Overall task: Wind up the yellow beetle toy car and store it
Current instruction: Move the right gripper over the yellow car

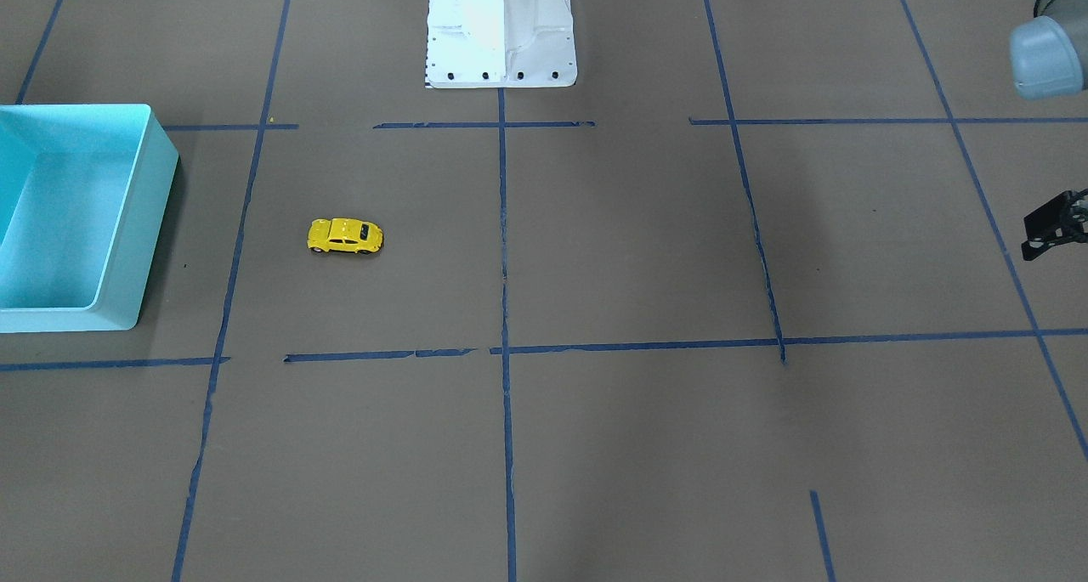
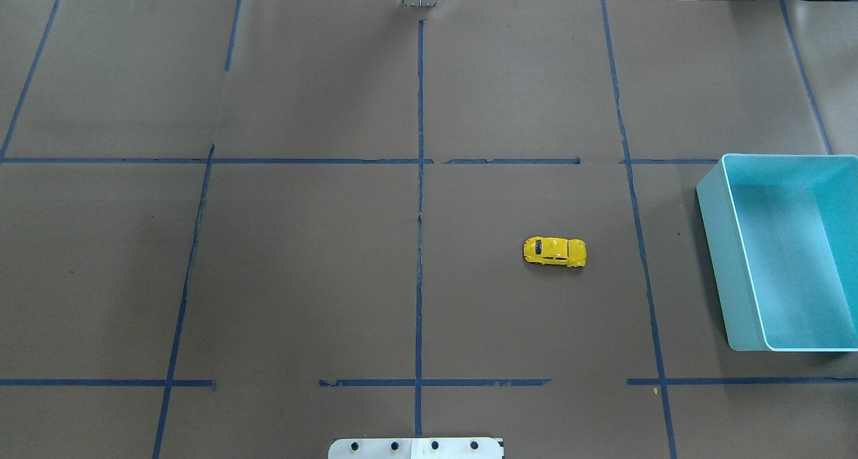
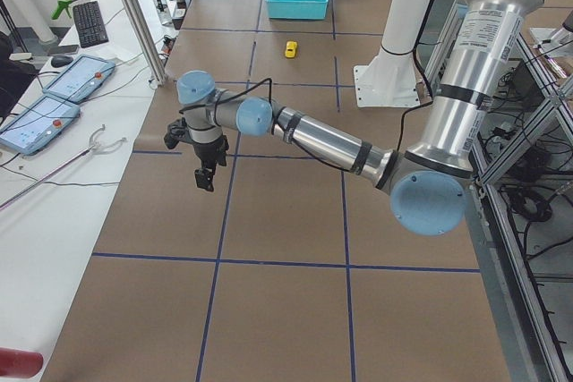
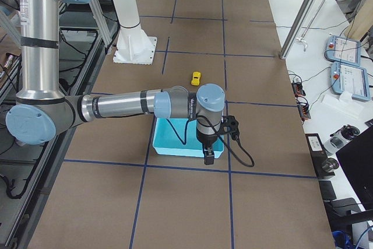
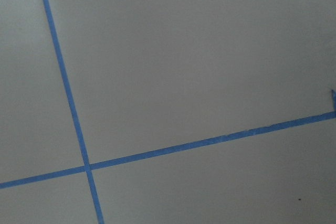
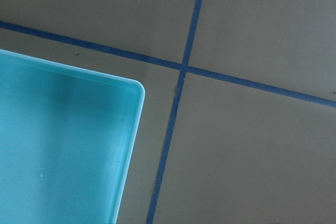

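The yellow beetle toy car (image 2: pixel 555 252) is sitting upright on its wheels on the brown-papered table (image 2: pixel 301 278). It is resting near the turquoise bin (image 2: pixel 730 265) but apart from it, on the bin's side facing the table's middle. One blue tape line (image 2: pixel 637 244) is running between car and bin, and the car's long axis is pointing toward the bin. The bin is standing open-topped.

The right gripper (image 4: pixel 208 158) is hanging fingers-down over the bin's rim on the side away from the car, close to a corner. Its wrist camera is taking in that rounded corner and a tape crossing just beside it. Only the side camera is catching this gripper, so whether its jaws are wide or narrow cannot be told.

The left gripper (image 3: pixel 206 181) is hovering above the table well apart from the bin, at the opposite end. Only a sliver of it is showing at the front camera's edge, and its opening cannot be told either.
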